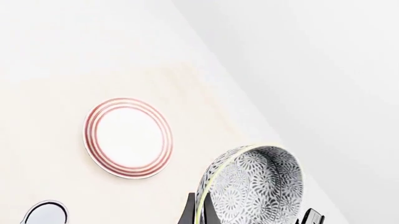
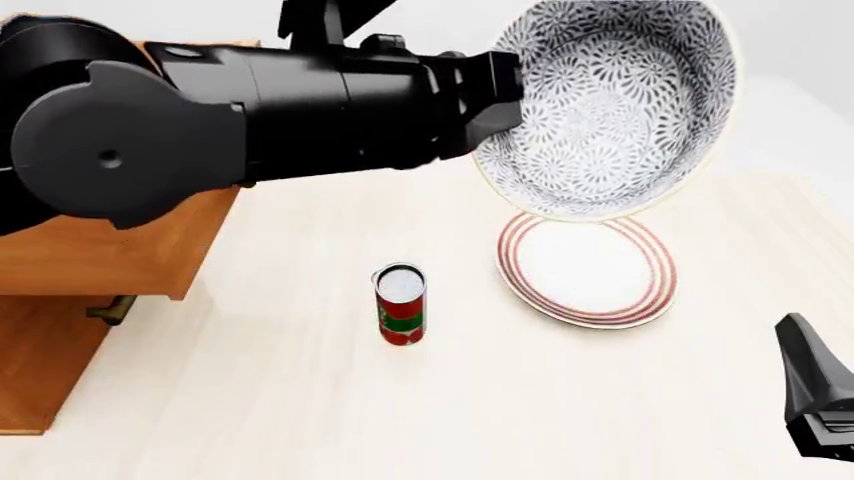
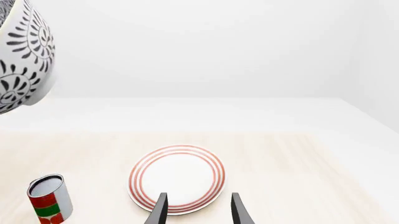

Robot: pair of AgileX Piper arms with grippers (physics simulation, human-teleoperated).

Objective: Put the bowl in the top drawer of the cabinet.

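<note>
The bowl [image 2: 607,105], white with a dense grey floral pattern, hangs tilted on its side high above the table. My left gripper [image 1: 249,215] is shut on its rim, with a dark finger [image 1: 189,210] on each side of the wall. The light-brown cabinet [image 2: 40,370] stands at the left in the front view, largely behind my left arm [image 2: 267,110]. Its upper wooden box, the top drawer [image 2: 134,245], juts out over the lower part, and the arm hides its inside. My right gripper [image 3: 198,210] stands open and empty, low over the table's near right.
A flat white plate with red rings [image 2: 587,268] lies on the table below the bowl. A red and green can [image 2: 399,303] stands upright to the plate's left. A piece of brass handle [image 2: 114,308] shows under the jutting box.
</note>
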